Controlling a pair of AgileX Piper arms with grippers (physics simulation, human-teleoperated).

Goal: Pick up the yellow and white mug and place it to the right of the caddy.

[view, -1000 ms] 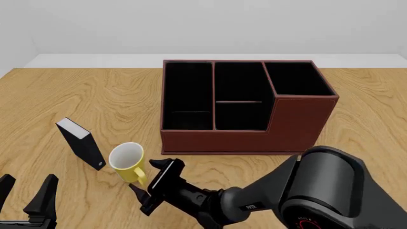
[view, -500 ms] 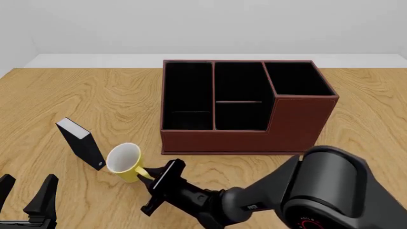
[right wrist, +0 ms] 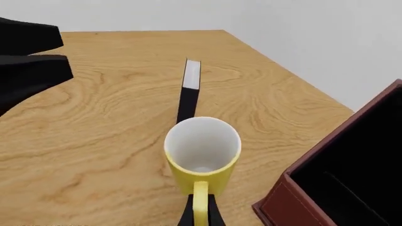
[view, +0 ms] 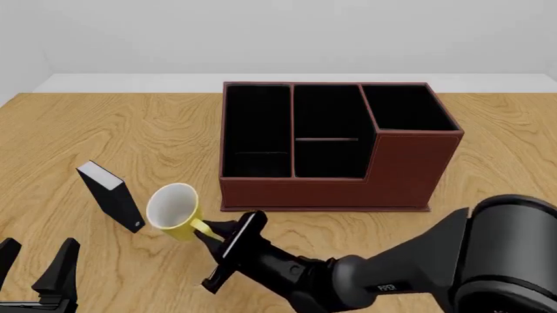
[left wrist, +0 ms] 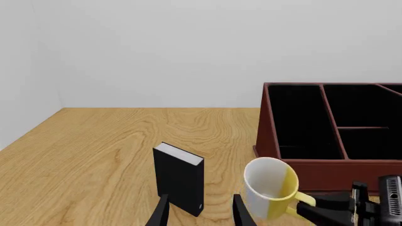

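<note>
Yellow ceramic with a white inside and rim, the small mug (view: 174, 212) sits tilted near the front left corner of the large reddish-brown leather-look caddy (view: 335, 147), its mouth turned up and toward the left arm's side; whether its base touches the wood-grain counter (view: 130, 137) I cannot tell. Its yellow loop handle (right wrist: 199, 202) points back toward the right arm, and the right hand (view: 228, 244) is clenched on that handle, one dark finger pressed on each side of the loop, as the right wrist view shows. Just beside the mug on its left stands a small black book-like box with a white edge (view: 111, 194), upright and apart from it. The left hand (view: 39, 270) rests low at the near left edge, its two dark fingers spread and holding nothing.
</note>
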